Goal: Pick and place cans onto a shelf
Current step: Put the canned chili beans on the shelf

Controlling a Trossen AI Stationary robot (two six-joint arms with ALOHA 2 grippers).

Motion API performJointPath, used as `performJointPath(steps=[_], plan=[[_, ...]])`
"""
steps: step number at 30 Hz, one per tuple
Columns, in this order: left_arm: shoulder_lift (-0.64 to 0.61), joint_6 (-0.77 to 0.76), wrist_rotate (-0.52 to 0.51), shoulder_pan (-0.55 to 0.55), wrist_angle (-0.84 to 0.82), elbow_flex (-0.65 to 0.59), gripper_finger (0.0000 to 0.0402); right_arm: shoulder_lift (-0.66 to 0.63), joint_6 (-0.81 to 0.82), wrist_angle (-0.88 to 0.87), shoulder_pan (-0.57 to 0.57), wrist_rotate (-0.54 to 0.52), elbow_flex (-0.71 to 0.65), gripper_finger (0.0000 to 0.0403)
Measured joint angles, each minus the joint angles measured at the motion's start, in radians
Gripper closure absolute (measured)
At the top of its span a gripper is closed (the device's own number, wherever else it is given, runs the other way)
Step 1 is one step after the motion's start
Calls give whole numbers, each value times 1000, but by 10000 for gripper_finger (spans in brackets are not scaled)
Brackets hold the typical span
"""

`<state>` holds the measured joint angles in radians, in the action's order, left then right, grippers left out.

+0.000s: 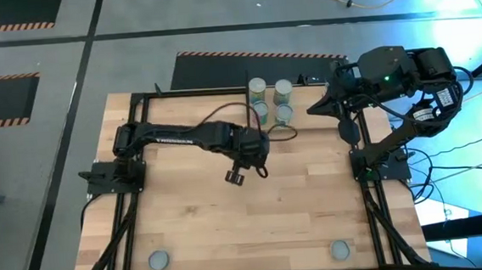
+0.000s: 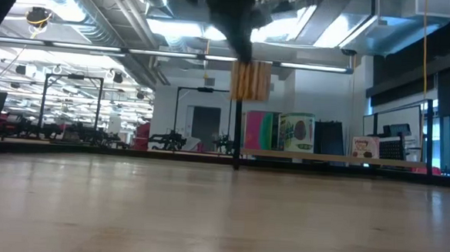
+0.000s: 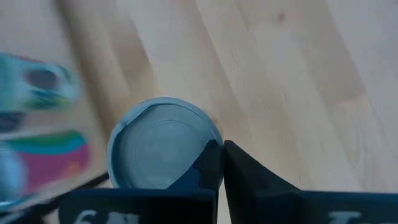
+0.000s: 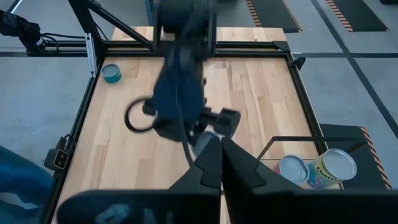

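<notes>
My left gripper (image 1: 235, 177) clamped on a grey-topped can (image 3: 163, 151) mid-table; my right gripper's (image 4: 221, 163) fingers together, empty.

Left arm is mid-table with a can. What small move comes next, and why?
Probably carry it toward the shelf at the table's far edge: the left gripper holds the can clear of the tabletop, and other cans stand there. The right gripper waits aside.
</notes>
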<state>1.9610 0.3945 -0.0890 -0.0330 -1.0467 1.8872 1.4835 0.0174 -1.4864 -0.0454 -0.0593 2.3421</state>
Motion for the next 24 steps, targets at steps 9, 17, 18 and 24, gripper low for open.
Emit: performJointPath(steps=[9, 17, 18, 24], plan=[[-2, 192, -18, -1, -192, 327, 401, -12, 0, -21, 0, 18, 0, 398], [-2, 245, 156, 17, -228, 469, 401, -12, 3, -70, 0, 35, 0, 388], [-3, 245, 160, 21, -217, 469, 401, -12, -1, -74, 0, 35, 0, 388], [22, 254, 160, 38, -105, 466, 401, -29, -53, -87, 0, 35, 0, 386]])
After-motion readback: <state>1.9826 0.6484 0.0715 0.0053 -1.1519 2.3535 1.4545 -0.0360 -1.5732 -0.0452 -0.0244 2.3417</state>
